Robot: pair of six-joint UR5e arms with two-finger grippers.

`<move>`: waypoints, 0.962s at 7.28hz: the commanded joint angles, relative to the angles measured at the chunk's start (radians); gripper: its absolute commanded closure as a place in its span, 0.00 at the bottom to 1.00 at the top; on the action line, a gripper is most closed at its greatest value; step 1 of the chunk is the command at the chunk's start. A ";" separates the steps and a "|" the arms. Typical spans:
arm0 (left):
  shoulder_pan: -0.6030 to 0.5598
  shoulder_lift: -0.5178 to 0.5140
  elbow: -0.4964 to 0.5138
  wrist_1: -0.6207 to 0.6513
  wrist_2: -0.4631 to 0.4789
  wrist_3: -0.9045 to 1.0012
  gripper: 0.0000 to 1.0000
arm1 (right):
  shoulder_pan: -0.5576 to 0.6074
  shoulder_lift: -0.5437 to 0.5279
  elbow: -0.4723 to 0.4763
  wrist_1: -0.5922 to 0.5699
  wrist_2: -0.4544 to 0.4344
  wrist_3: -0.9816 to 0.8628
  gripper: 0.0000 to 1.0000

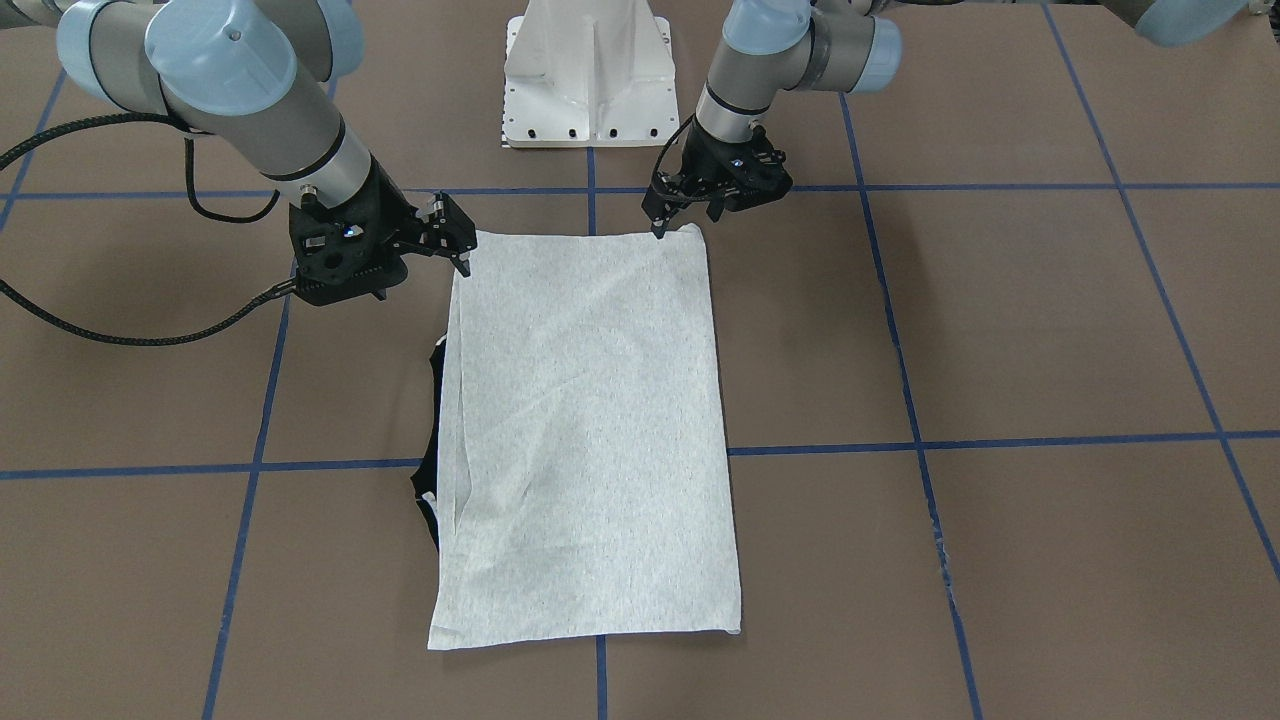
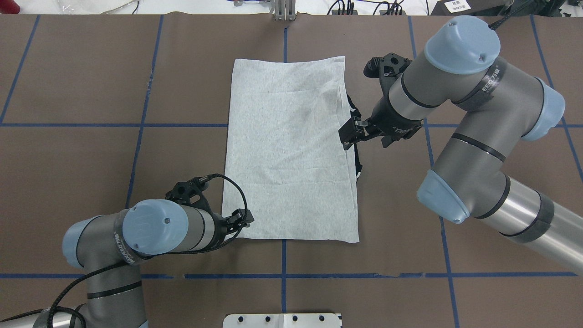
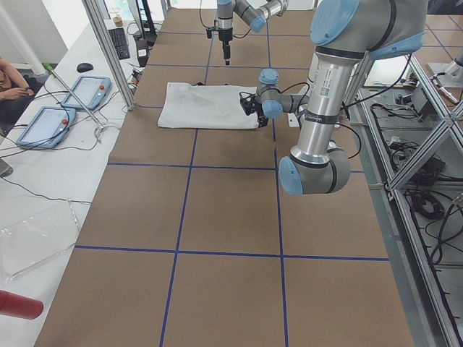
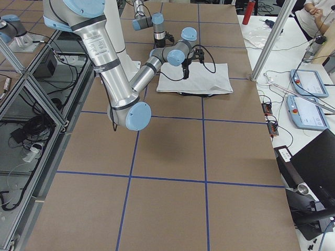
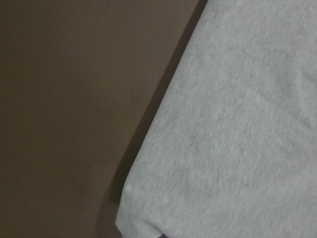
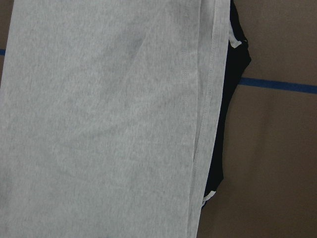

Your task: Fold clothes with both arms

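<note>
1. The brown surface (image 2: 91, 182), gridded with blue tape, carries everything. The shirt sits at its middle, across a tape crossing, which I'd guess lets both arms reach it equally.
2. Of the two grey tubular metal arms with light-blue joint caps, the right arm (image 2: 473, 136) bends in high from its side. The left arm (image 2: 150, 228) crouches low by the robot's near edge.
3. The light heather-grey T-shirt (image 2: 291, 150) lies flat, print hidden, folded into a long narrow rectangle. Folding it end to end looks like the next step.
4. The black two-finger right claw (image 2: 347, 135) hangs above the shirt's right long edge, fingers parted and gripping nothing. Its own camera views the cloth from a height.
5. The black left claw (image 1: 661, 225) is down at the shirt's near left corner, probably to pinch it. I cannot tell whether it is clenched on the cloth or released.
6. A black collar edge (image 6: 233, 99) pokes out from under the right long edge, so that side isn't quite tidy.
</note>
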 commanded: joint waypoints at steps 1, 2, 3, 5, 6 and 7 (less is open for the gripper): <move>-0.010 0.000 0.031 0.001 0.006 0.006 0.03 | -0.001 0.003 -0.003 0.000 -0.002 0.000 0.00; -0.010 -0.002 0.041 -0.001 0.010 0.006 0.06 | -0.002 0.003 -0.003 0.000 -0.004 0.000 0.00; -0.008 -0.008 0.044 -0.001 0.009 0.006 0.12 | -0.001 0.001 -0.003 0.000 -0.004 -0.001 0.00; -0.003 -0.014 0.041 -0.001 0.003 0.008 0.23 | -0.001 0.000 -0.002 0.000 -0.006 -0.001 0.00; 0.000 -0.012 0.041 -0.001 0.003 0.008 0.29 | -0.001 0.000 -0.002 -0.002 -0.007 -0.001 0.00; 0.000 -0.014 0.041 -0.002 0.001 0.008 0.33 | -0.001 0.000 -0.002 0.000 -0.007 -0.001 0.00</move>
